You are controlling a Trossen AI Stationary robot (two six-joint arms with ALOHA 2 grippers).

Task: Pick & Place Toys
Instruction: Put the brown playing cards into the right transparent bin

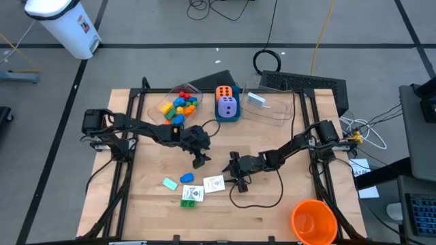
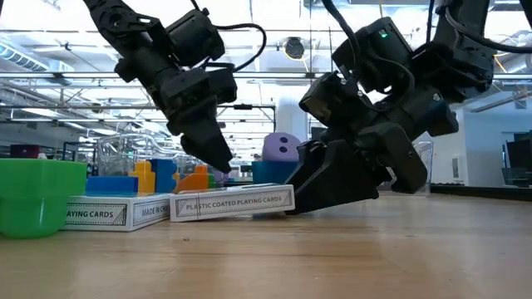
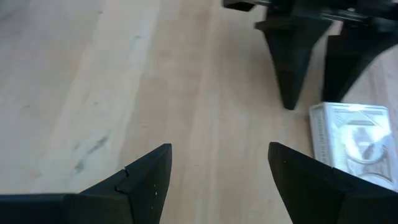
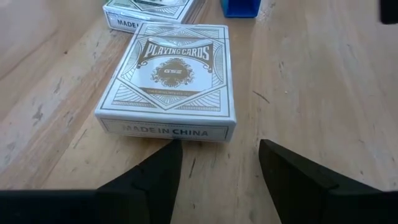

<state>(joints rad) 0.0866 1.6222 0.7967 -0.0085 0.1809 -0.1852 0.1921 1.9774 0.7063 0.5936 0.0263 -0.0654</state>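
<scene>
The right gripper sits low over the pale wooden counter, its 2 dark fingers parted with bare wood between them and holding nothing. One fingertip lies just at the near edge of a white playing-card box printed with an ornate grey pattern, which lies flat on the counter; in the high view this same box is just to the left of the right gripper.

The left gripper hovers above the counter near the middle, its 2 fingers also spread apart and empty. In the low view its tips point down, clear of the wood.

A second white card box with a grey-patterned face lies beside the first, with a green plastic brick touching its front edge. A light blue flat piece and a blue plastic brick lie just left of the boxes.

Toward the back of the counter, a clear plastic tub holds a heap of red, yellow, green and blue bricks. Right of it, a blue box carries an orange dotted die and a purple dotted die. Another clear tub stands further right. A big orange cup stands at the counter's front right corner.
</scene>
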